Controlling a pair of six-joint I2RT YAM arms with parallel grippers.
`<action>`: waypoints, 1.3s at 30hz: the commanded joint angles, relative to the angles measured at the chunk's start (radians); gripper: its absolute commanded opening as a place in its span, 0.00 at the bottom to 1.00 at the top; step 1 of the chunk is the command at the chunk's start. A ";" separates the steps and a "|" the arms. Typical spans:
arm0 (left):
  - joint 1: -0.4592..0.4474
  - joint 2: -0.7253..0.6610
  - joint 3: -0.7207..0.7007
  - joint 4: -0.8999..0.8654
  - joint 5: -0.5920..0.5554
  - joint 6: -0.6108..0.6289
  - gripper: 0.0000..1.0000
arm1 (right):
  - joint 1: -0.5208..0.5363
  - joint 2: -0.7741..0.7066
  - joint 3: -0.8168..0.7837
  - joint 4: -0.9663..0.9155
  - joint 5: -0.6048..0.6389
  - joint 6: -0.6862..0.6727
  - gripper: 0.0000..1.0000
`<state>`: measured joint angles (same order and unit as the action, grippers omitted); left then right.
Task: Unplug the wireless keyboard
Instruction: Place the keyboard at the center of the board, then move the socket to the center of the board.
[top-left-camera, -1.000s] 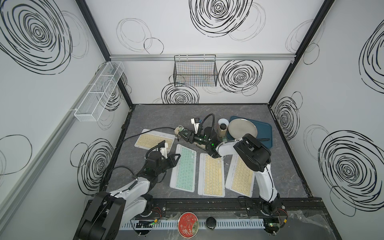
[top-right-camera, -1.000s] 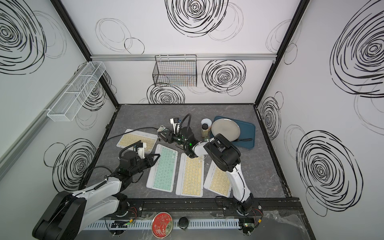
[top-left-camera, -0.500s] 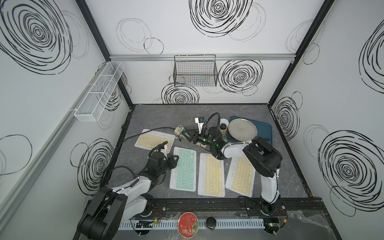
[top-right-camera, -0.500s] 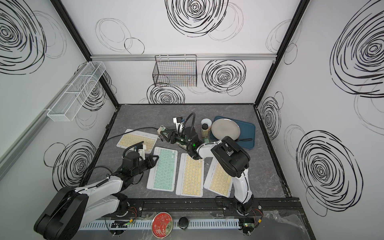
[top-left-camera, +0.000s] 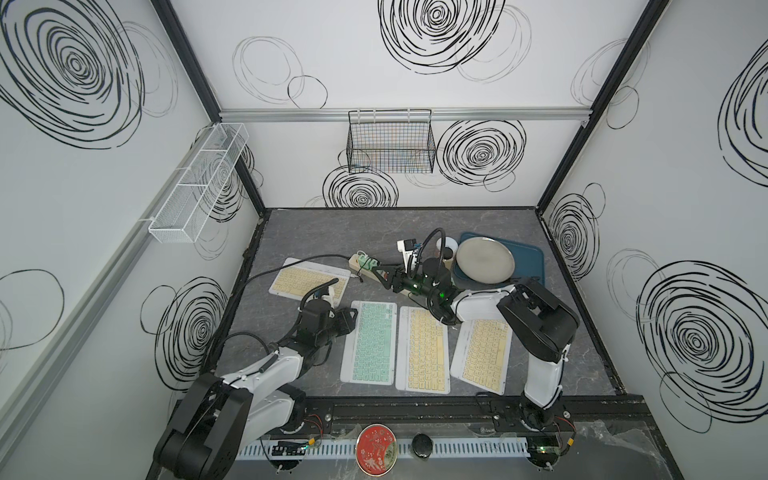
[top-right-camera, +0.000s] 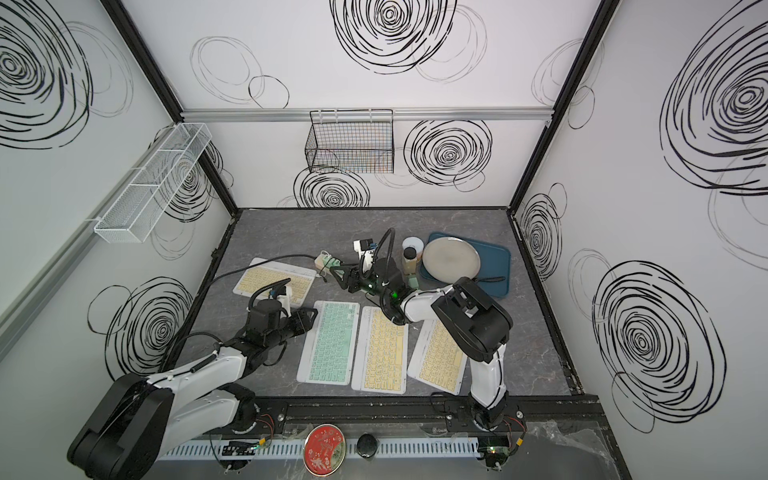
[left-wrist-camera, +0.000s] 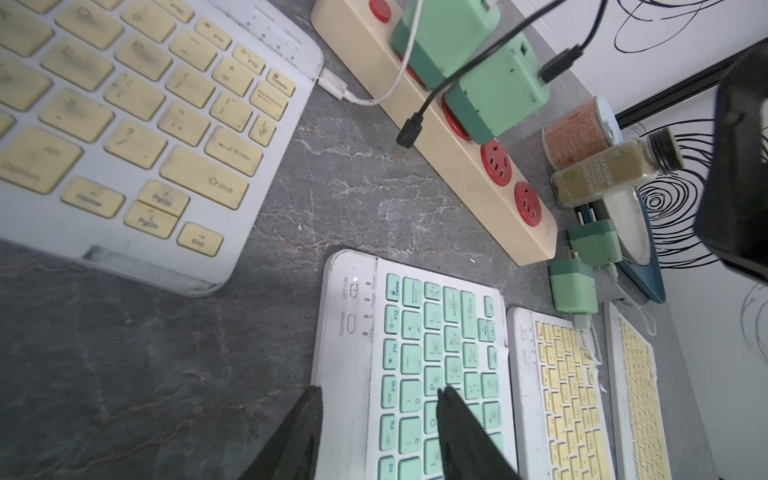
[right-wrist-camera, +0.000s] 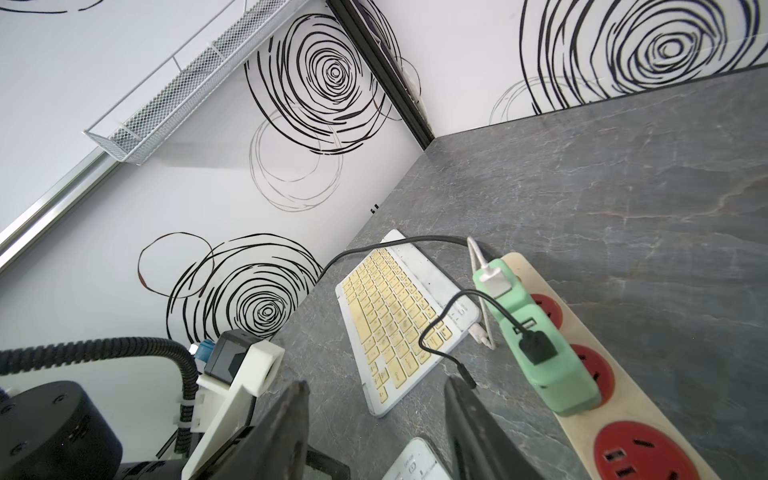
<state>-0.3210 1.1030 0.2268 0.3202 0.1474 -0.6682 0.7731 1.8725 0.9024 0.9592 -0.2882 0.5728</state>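
The green-keyed wireless keyboard (top-left-camera: 370, 345) (top-right-camera: 330, 343) lies flat in the middle of the table. No cable shows in its far edge (left-wrist-camera: 415, 332). A black cable runs from a green charger (right-wrist-camera: 540, 345) on the beige power strip (left-wrist-camera: 457, 166), and its free plug (left-wrist-camera: 409, 133) (right-wrist-camera: 467, 378) lies loose beside the strip. My left gripper (left-wrist-camera: 378, 399) (top-left-camera: 347, 322) is open over the keyboard's far left corner, one finger over the keys and one off its side. My right gripper (right-wrist-camera: 376, 390) (top-left-camera: 380, 276) is open and empty beside the loose plug.
A yellow keyboard (top-left-camera: 309, 278) at the far left has a white cable (left-wrist-camera: 332, 83) plugged in. Two more yellow keyboards (top-left-camera: 424, 349) lie right of the green one. Loose green chargers (left-wrist-camera: 573, 282), spice bottles (left-wrist-camera: 615, 170) and a plate on a blue tray (top-left-camera: 528, 253) crowd the far right.
My left gripper's jaws have opened from shut over the green keyboard's corner. My right gripper has shifted a little right while its elbow swung right.
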 joint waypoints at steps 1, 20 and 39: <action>-0.009 -0.051 0.045 -0.081 -0.095 0.034 0.50 | -0.007 -0.069 -0.029 -0.069 0.068 -0.106 0.56; 0.106 -0.046 0.262 -0.090 -0.170 0.100 0.53 | -0.058 -0.077 0.129 -0.531 0.118 -0.525 0.52; -0.059 0.044 0.507 -0.117 -0.256 0.367 0.60 | -0.127 -0.044 0.102 -0.656 0.007 -0.682 0.62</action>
<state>-0.3920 1.1282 0.7162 0.1833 -0.0795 -0.3401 0.6449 1.8198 1.0077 0.3241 -0.2390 -0.0608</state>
